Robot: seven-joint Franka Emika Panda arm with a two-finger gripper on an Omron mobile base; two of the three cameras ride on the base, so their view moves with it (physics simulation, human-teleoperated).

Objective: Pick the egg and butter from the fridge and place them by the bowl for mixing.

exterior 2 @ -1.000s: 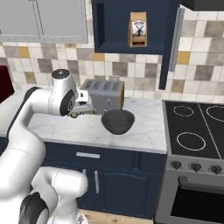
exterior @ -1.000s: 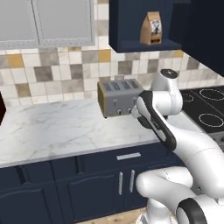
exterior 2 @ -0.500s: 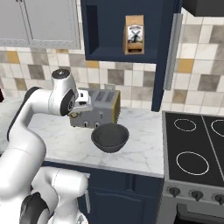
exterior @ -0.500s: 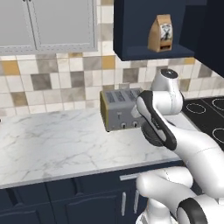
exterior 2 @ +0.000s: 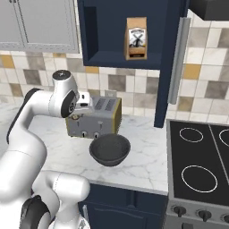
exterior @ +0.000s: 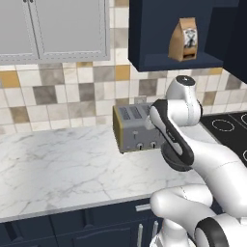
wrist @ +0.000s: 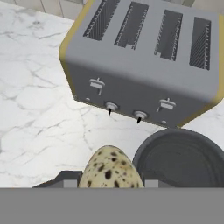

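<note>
Bottom centre of the hand view: the egg [wrist: 110,168], speckled tan, sits pinched between the finger tips of the gripper [wrist: 110,183], jaws nearly closed on it. Egg is off the counter, carried.

Change over the last second: the whole scene has slid in both base views, so the base drove, not the objects. Toaster [exterior: 137,126] moved from upper middle toward frame centre in the left base view; the bowl [exterior 2: 110,150] came closer and lower in the right base view. Arm pose looks much the same relative to the base, grip unchanged.

Layout now: in the hand view the bowl [wrist: 183,157] fills the lower right, just in front of the toaster [wrist: 144,61], with bare marble counter [wrist: 39,109] across the left half. Egg reads just left of the bowl rim in frame, above it.

Read: transit from the fridge looks done, robot is lining up for the drop. Likely next is lowering onto the open marble beside the bowl. Risk: egg rolls on release.

Butter and fridge: nothing to report from these views; butter leg presumably still pending.
</note>
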